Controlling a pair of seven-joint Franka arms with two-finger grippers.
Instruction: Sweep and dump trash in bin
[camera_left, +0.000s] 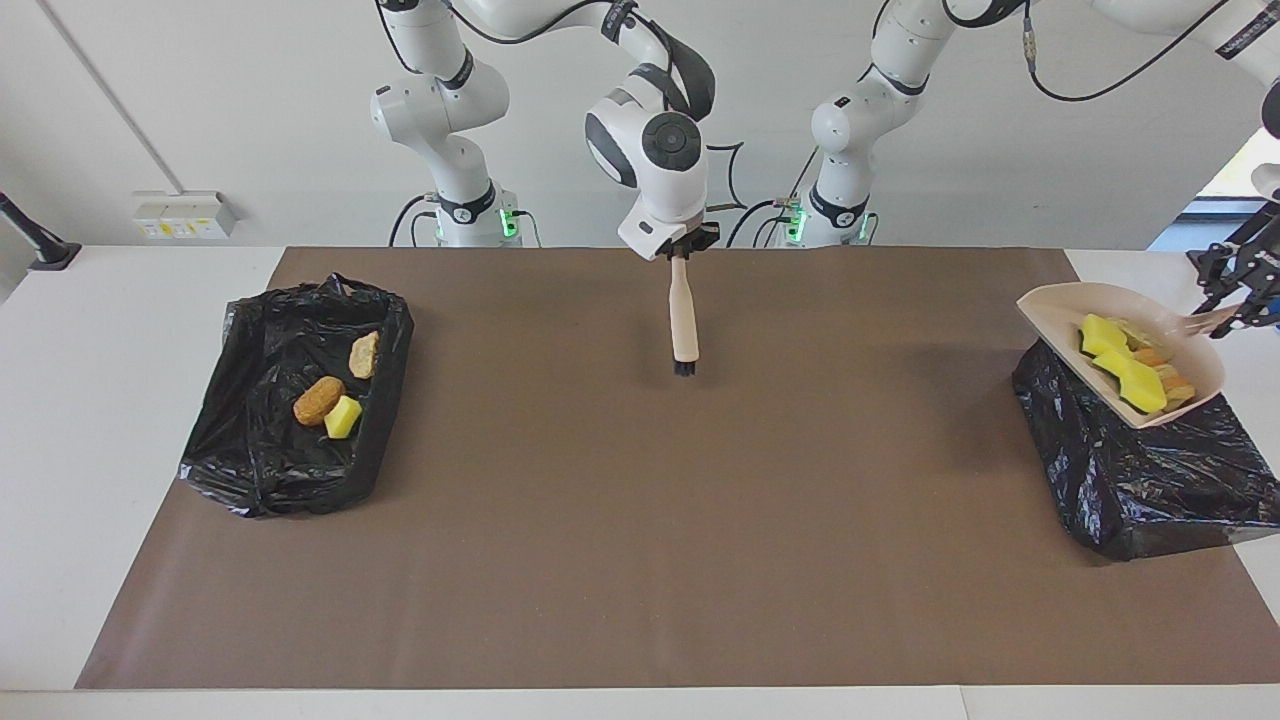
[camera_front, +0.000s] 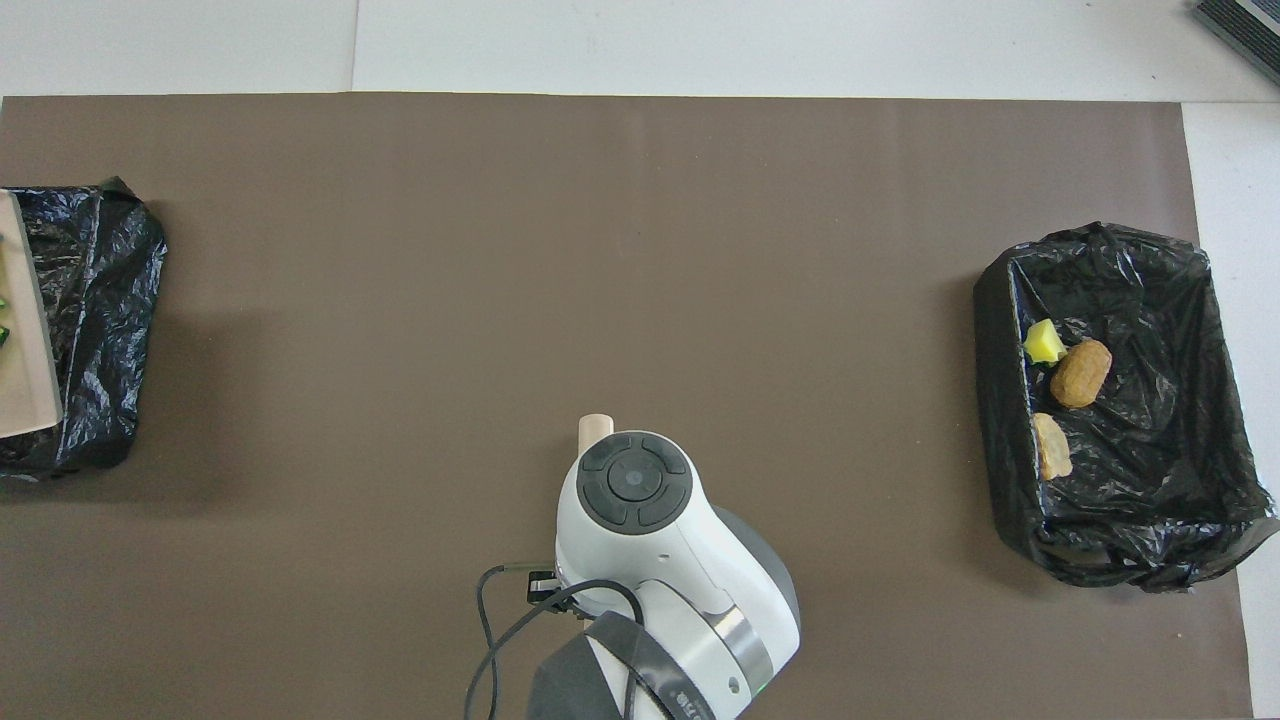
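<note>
A beige plastic dustpan loaded with yellow squash slices and bread-like scraps is held by its handle in the left gripper, jaws pinched on it, over the black-lined bin at the left arm's end of the table. A wooden-handled brush is clamped in the right gripper over mid-table.

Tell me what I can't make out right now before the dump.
- Left gripper: facing view, partly cut off by the picture's edge; out of the overhead view.
- Dustpan: overhead view, only a sliver at the edge, scraps cut off.
- Bin under it: facing view, the pan hides its opening.
- Brush: overhead view, the right arm covers all but one end.
- Right gripper: overhead view, hidden under its own arm.
</note>
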